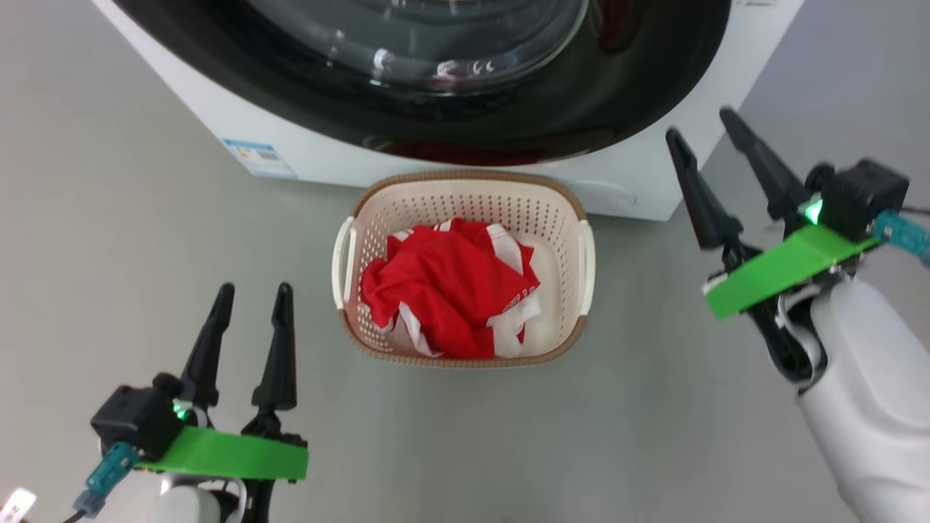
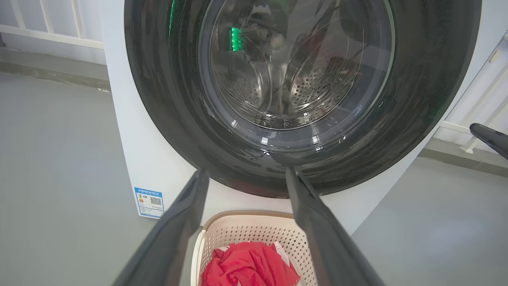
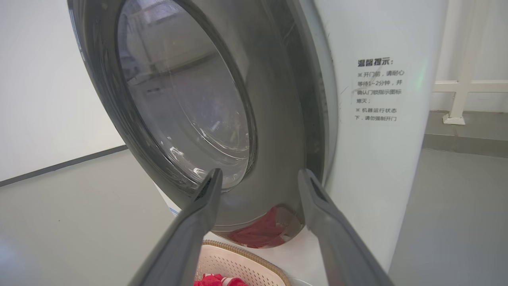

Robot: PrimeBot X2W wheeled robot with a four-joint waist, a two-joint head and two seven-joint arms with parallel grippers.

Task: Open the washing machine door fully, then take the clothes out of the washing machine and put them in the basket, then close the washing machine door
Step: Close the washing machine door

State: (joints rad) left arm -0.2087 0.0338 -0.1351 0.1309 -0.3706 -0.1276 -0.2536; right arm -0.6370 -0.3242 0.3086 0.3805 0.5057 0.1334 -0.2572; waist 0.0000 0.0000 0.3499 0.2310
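Two grippers, both empty, fingers spread wide, touching nothing. Left gripper [image 1: 254,290] low at the left, well apart from the basket [image 1: 472,176]. Right gripper [image 1: 699,125] raised at the right, fingertips near the washing machine door [image 1: 508,123] but not on it. Red and white clothes [image 1: 443,290] heaped in the basket, just in front of the washing machine [image 1: 232,116]. Door flat against its front.

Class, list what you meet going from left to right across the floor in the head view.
left gripper → the basket → right gripper
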